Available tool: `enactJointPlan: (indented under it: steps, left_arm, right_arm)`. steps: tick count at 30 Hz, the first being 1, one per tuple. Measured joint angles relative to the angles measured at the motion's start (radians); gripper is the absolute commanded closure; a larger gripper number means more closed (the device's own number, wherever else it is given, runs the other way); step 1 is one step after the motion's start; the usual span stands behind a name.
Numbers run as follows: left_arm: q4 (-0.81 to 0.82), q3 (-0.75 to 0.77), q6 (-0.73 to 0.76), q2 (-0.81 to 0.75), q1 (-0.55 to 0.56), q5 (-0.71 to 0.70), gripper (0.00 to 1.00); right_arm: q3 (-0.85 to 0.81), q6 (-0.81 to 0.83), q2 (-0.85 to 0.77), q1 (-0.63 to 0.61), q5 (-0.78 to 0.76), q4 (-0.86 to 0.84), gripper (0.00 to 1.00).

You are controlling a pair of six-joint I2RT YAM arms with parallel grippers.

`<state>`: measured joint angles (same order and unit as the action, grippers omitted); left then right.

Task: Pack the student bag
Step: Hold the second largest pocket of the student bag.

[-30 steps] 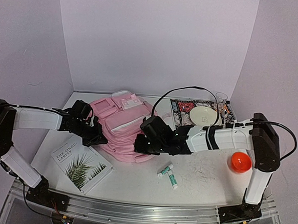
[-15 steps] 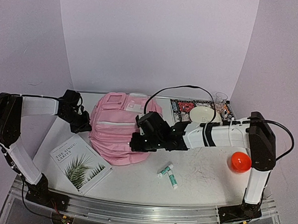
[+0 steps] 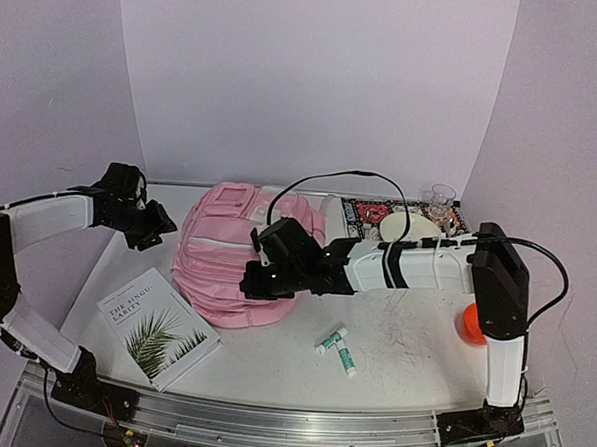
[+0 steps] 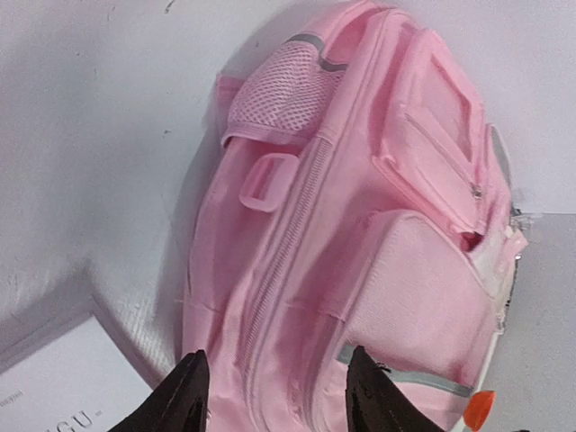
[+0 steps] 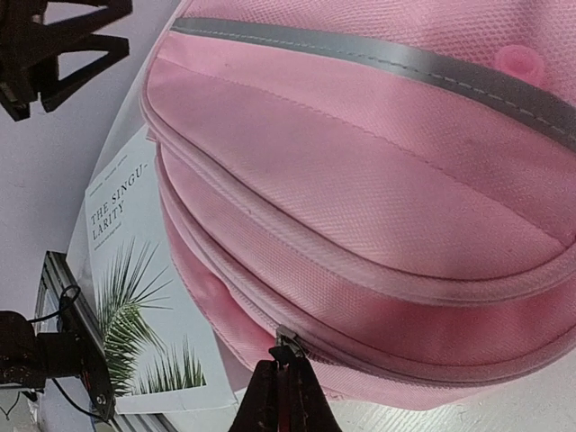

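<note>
Plenty of stuff sits around the student bag point(image 3: 226, 265) on the table point(image 3: 413, 340). There's one book point(image 3: 156, 326) with a palm leaf cover at the bag's 7 o'clock, its top corner just beside the bag's lower edge. Two green-and-white tubes point(image 3: 344, 360) lie close together at 4 o'clock. One patterned mat point(image 3: 364, 215) is at 2 o'clock with one cream plate point(image 3: 403, 229) on it, and one clear glass point(image 3: 441, 201) stands at the mat's far end. One round orange thing point(image 3: 470, 325) is out at 3 o'clock, half hidden behind the right arm, which stretches across in front of the mat and over the bag's right side.

The bag itself lies flat left of the table's middle, pockets up, top toward 12 o'clock.

The right pincer point(image 5: 283, 391) is squeezed fully together on the zipper pull point(image 5: 288, 340) at the bag's bottom edge, around 6 o'clock. The left pincer point(image 4: 274, 355) is spread wide with nothing in it, hanging at the bag's 9 o'clock, near the fabric but apart from it in the top view
</note>
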<state>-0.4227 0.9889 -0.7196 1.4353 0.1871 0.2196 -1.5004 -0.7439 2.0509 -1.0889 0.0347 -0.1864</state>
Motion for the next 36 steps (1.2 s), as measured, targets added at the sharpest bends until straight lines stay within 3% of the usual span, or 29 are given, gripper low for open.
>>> enactJointPlan:
  steps: [5, 11, 18, 27, 36]
  left_arm:
    - [0.003, -0.077, -0.113, -0.13, 0.076, 0.023, 0.41]
    - [0.019, -0.149, -0.265, -0.158, 0.234, 0.029, 0.4]
    - [0.091, -0.264, -0.462, -0.202, 0.282, 0.002, 0.4]
    - [0.226, -0.289, -0.634, -0.175, 0.388, -0.045, 0.4]
    - [0.287, -0.29, -0.711, -0.106, 0.451, -0.126, 0.49]
  right_arm:
    - [-0.017, 0.014, 0.018, 0.0, 0.022, -0.008, 1.0]
    - [-0.021, 0.021, 0.025, 0.001, 0.041, -0.023, 1.0]
    - [-0.021, 0.027, 0.026, 0.003, 0.055, -0.029, 1.0]
    - [-0.021, 0.04, 0.028, 0.005, 0.067, -0.037, 1.0]
    - [-0.021, 0.055, 0.028, 0.007, 0.073, -0.037, 1.0]
